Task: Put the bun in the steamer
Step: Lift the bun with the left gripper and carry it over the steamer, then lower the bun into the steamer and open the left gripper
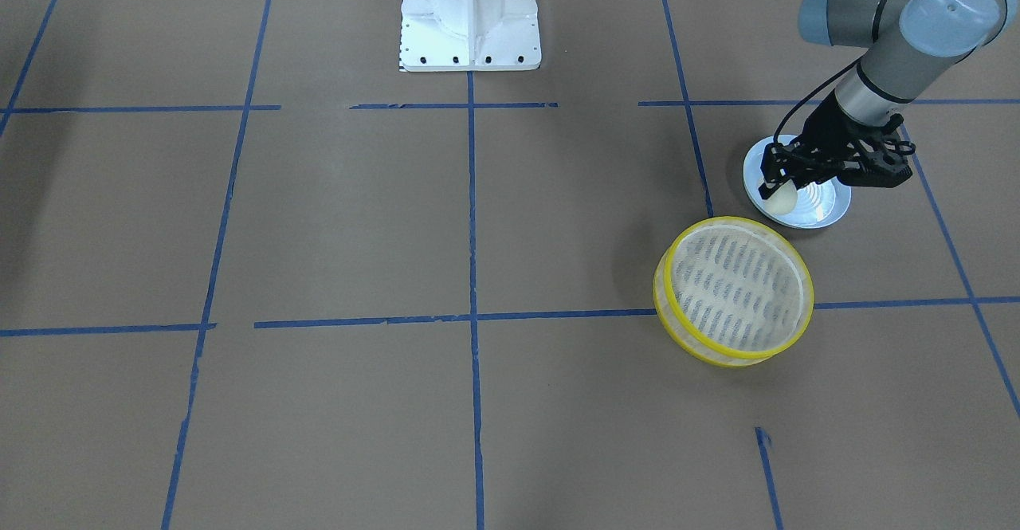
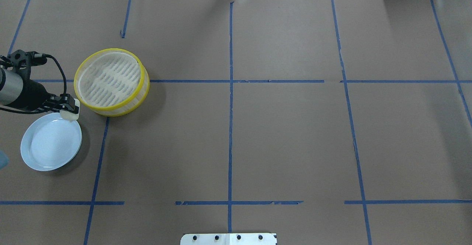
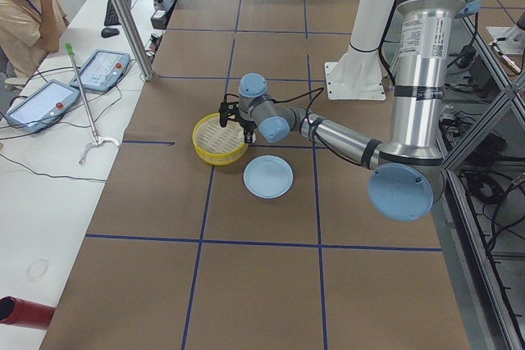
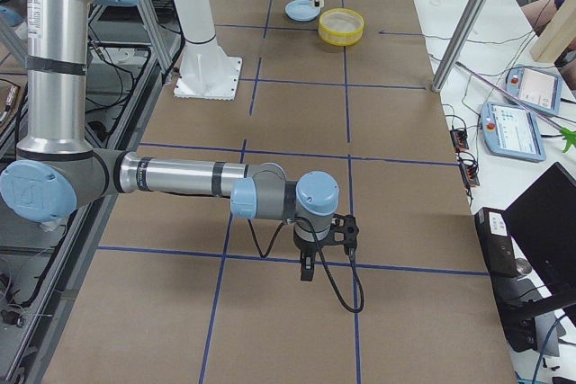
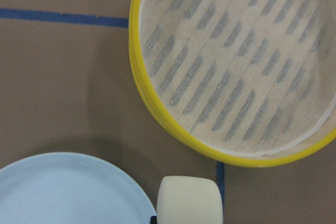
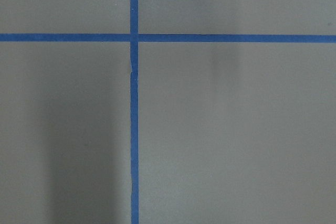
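My left gripper (image 1: 777, 191) is shut on the bun (image 1: 782, 199), a small cream-white lump. It holds the bun above the rim of the pale blue plate (image 1: 821, 211), on the side nearest the steamer (image 1: 677, 331). In the overhead view the bun (image 2: 70, 115) hangs between the plate (image 2: 51, 143) and the yellow-rimmed steamer (image 2: 121, 108), which holds nothing. The left wrist view shows the bun (image 5: 189, 199) at the bottom, with the steamer rim (image 5: 137, 77) just beyond it. My right gripper (image 4: 308, 274) shows only in the exterior right view, high over bare table far from these things. It is open.
The robot's white base (image 1: 470, 12) stands at the middle of the robot's side of the table. The brown table carries blue tape lines (image 2: 230, 108). An operator (image 3: 25, 6) sits at a side desk beyond the steamer.
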